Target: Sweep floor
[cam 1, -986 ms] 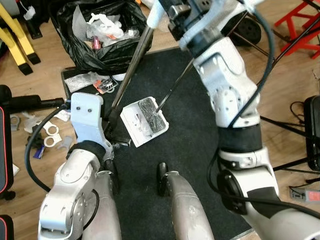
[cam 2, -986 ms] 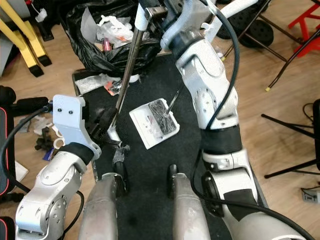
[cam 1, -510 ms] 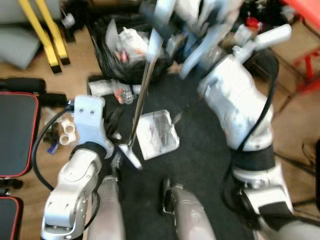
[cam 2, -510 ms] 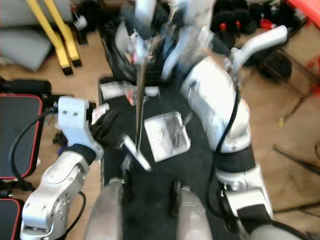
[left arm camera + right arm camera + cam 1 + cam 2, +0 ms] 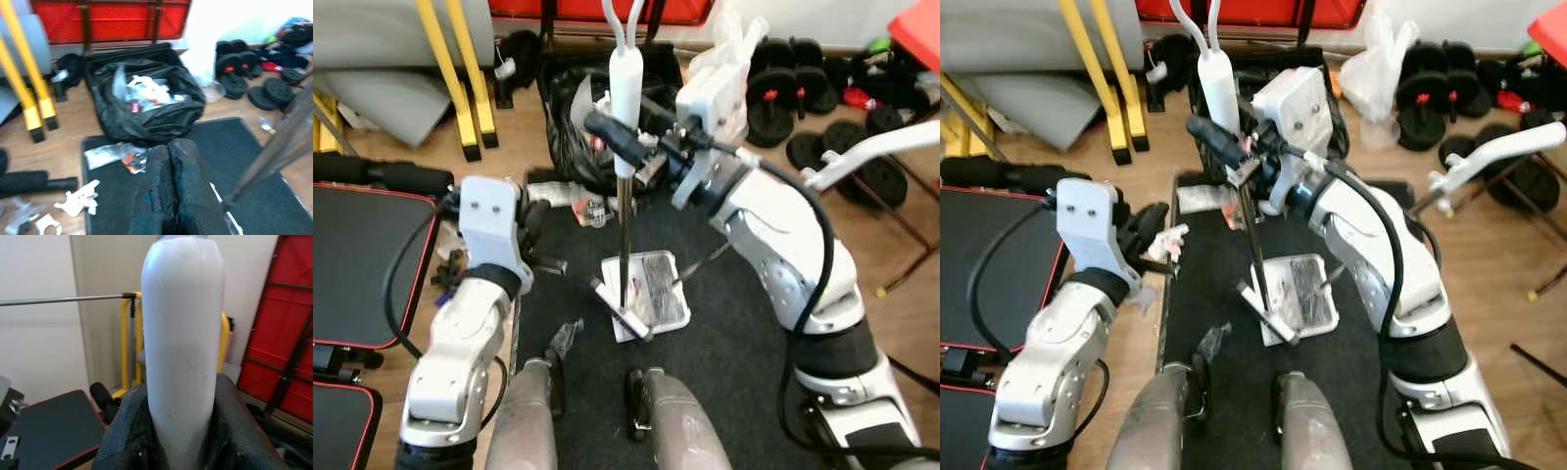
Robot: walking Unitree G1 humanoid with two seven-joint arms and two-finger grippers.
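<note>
My right gripper [image 5: 180, 401] is shut on the white handle [image 5: 625, 86] of a broom, whose metal pole [image 5: 625, 225] stands upright in front of me. Its narrow head [image 5: 621, 309] rests on the black mat [image 5: 724, 333] against a white dustpan [image 5: 656, 299] holding some grey debris. My left gripper [image 5: 168, 147] is shut with nothing in it and hovers over the mat's left side, apart from the pole. Beyond it gapes a black rubbish bag [image 5: 146, 103] full of litter. Plastic wrappers [image 5: 105, 154] and white scraps [image 5: 78, 201] lie on the mat and wooden floor.
Yellow stand legs [image 5: 460, 78] stand left of the bag and a red frame [image 5: 107, 19] behind it. A black bench pad with red edging [image 5: 362, 255] lies to my left. Dumbbells and weight plates [image 5: 803, 88] and a white plastic bag [image 5: 734, 44] sit at the back right. My legs [image 5: 666, 431] stand on the mat.
The camera has tilted up, showing more of the room. The broom pole has swung from leaning to upright, still in my right gripper. My left gripper now sits clear of the pole's foot.
</note>
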